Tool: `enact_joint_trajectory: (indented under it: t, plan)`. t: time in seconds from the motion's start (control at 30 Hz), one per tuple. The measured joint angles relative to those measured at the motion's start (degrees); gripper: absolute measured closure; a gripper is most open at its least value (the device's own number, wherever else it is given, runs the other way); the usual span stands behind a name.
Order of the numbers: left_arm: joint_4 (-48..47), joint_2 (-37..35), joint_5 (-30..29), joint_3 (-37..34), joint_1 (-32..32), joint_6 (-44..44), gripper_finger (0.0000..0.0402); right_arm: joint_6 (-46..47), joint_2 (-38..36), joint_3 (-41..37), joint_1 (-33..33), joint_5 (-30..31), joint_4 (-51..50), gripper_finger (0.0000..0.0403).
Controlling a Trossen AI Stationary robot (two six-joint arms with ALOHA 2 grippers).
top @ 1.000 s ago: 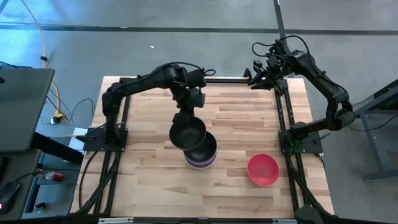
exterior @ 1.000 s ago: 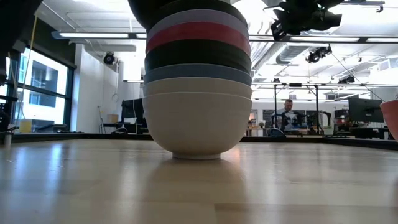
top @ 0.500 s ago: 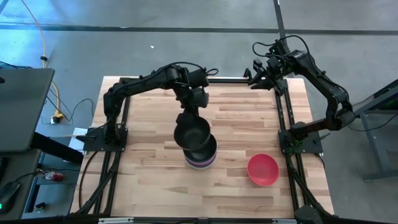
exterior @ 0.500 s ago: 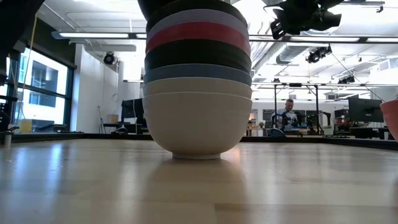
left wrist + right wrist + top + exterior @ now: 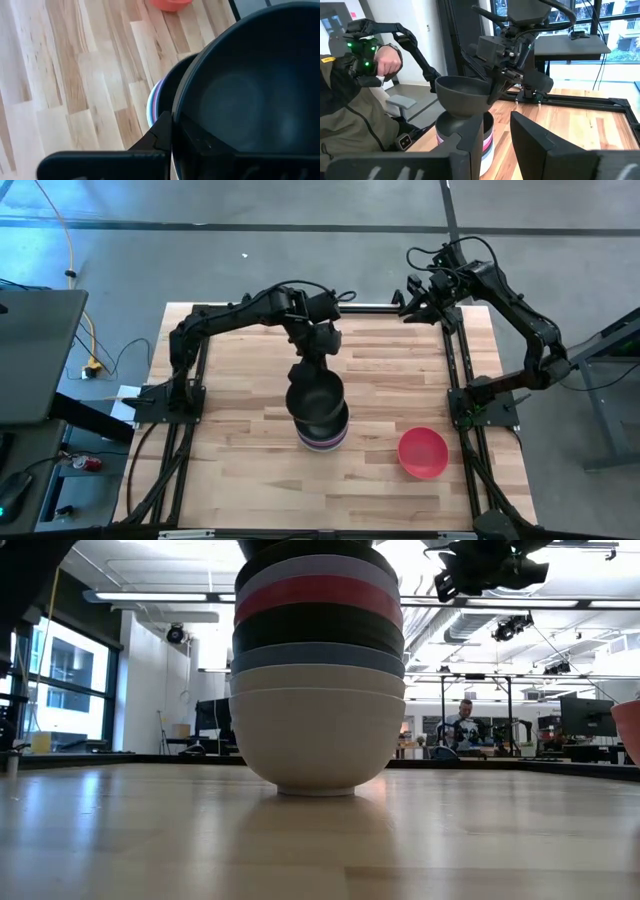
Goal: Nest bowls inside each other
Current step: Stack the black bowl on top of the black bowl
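The left gripper [image 5: 316, 362] is clamping the rim of a black bowl [image 5: 314, 393] and holding it in the air just above the stack of nested bowls [image 5: 322, 427], which is sitting near the middle of the table [image 5: 250, 470], a little toward its front edge. In the left wrist view the carried bowl's rim is sitting off to one side of the stack's open mouth, so the step in hand, as I judge it, is to centre it before lowering: bringing the two rims into line, keeping the bowl level, and letting go only once it is seated in the black bowl on top, since an off-centre drop could tip the tall stack. From the low view the stack is reading, bottom upward, as two white bowls [image 5: 318, 735], a blue one, a black one, a red one, a lavender one and a dark one at the top; a magenta band is also showing in the right wrist view. A red bowl [image 5: 423, 452] is lying alone and empty near the table's front right corner, well apart from the stack, not yet nested. The right gripper [image 5: 408, 305] is waiting at the table's back right corner with its fingers parted and nothing between them.
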Motion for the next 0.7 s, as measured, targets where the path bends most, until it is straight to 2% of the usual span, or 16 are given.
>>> enact_joint_trajectory:
  t: [0.27, 0.37, 0.7]
  plan:
    - [-7.8, 7.3, -0.9, 9.1, -1.2, 1.0, 0.0401, 0.0, 0.0, -1.5, 0.0, -0.8, 0.5, 0.0313]
    - [-11.0, 9.6, -3.1, 12.2, -1.3, 1.2, 0.0401, 0.0, 0.0, -2.8, 0.0, 0.2, 0.5, 0.0313]
    - [-10.7, 10.0, -3.5, 11.9, -2.5, 0.8, 0.0401, 0.0, 0.0, -4.2, 0.0, 2.1, 0.9, 0.0313]
